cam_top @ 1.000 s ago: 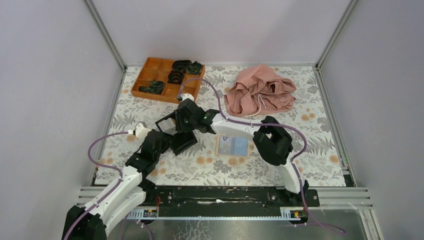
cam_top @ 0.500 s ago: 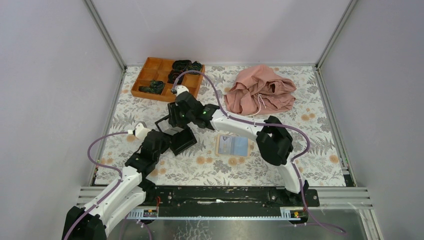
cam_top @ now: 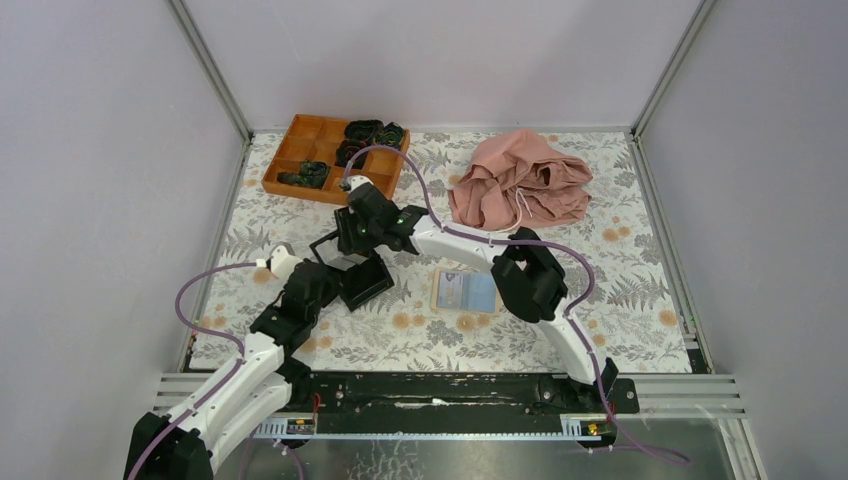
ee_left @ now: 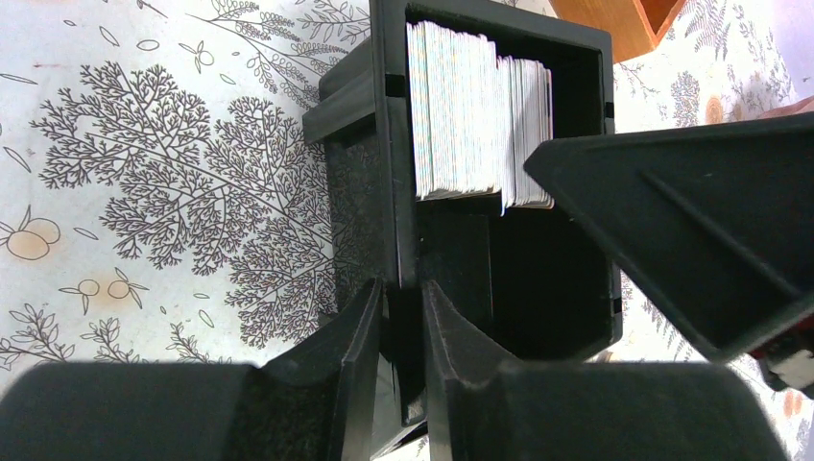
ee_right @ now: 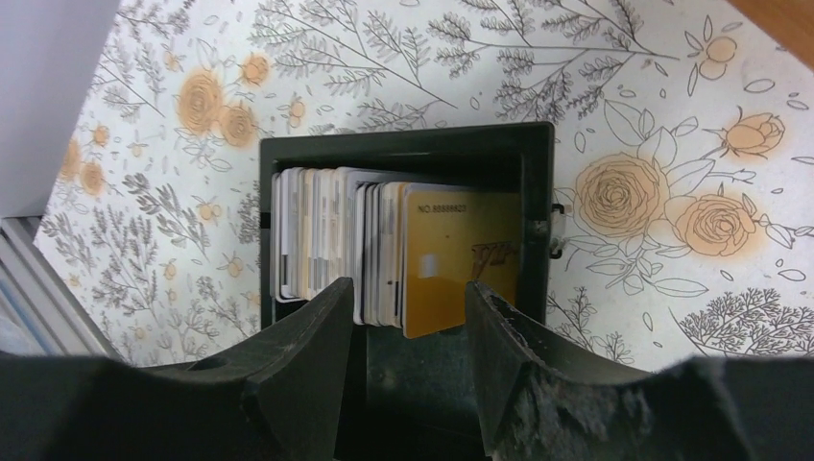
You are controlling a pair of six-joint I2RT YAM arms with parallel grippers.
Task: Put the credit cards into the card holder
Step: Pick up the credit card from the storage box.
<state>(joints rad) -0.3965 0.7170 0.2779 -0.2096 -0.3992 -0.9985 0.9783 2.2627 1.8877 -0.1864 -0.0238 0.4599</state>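
Note:
The credit cards (ee_right: pixel 336 240) stand on edge as a packed stack inside a black open box (ee_right: pixel 403 146), with a yellow card (ee_right: pixel 459 259) at the right end of the stack. My right gripper (ee_right: pixel 408 298) hovers open just above the stack, one finger on each side of its right half and touching nothing. My left gripper (ee_left: pixel 403 303) is shut on the near wall of the black box (ee_left: pixel 499 279), and the cards (ee_left: pixel 475 115) sit at the box's far end. The card holder (cam_top: pixel 466 292) lies flat on the table, right of the box (cam_top: pixel 360 282) and apart from both grippers.
An orange-brown compartment tray (cam_top: pixel 300 150) with dark items stands at the back left. A crumpled pink cloth (cam_top: pixel 520 180) lies at the back right. The right arm (cam_top: pixel 530 280) arches over the card holder's right side. Metal rails edge the floral table.
My right gripper has moved a little left and farther back over the black box, and its jaws have widened. The left gripper has kept its pinch on the box wall.

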